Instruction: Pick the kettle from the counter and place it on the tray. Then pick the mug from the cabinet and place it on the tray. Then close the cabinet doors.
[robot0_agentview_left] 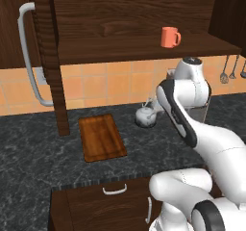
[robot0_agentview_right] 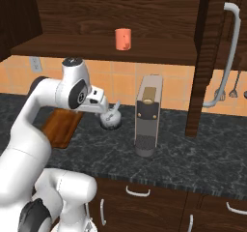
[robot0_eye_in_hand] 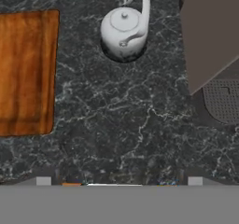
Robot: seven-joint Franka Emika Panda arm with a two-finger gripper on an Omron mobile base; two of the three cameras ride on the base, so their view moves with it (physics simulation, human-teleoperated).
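Note:
The small silver kettle (robot0_agentview_left: 145, 116) (robot0_agentview_right: 110, 120) (robot0_eye_in_hand: 123, 31) stands upright on the dark speckled counter (robot0_agentview_left: 29, 158) (robot0_eye_in_hand: 126, 115), near the tiled back wall. My gripper (robot0_agentview_right: 102, 111) (robot0_eye_in_hand: 119, 181) hovers above the counter just short of the kettle. It is open, with its tips far apart and nothing between them. The reddish-brown tray (robot0_agentview_left: 101, 137) (robot0_agentview_right: 60, 122) (robot0_eye_in_hand: 25, 69) lies bare to the kettle's left. The orange mug (robot0_agentview_left: 169, 37) (robot0_agentview_right: 123, 39) sits on the shelf of the cabinet (robot0_agentview_left: 120, 52). Both cabinet doors (robot0_agentview_left: 48, 57) (robot0_agentview_right: 207, 57) are swung open.
A boxy grey appliance (robot0_agentview_right: 148, 115) (robot0_eye_in_hand: 210, 31) stands right of the kettle, close to it. Utensils (robot0_agentview_left: 224, 73) (robot0_agentview_right: 236, 88) hang on the wall at the far right. The open doors' bar handles (robot0_agentview_left: 29, 57) (robot0_agentview_right: 231, 47) jut out on both sides. Drawers (robot0_agentview_left: 115, 191) run under the counter.

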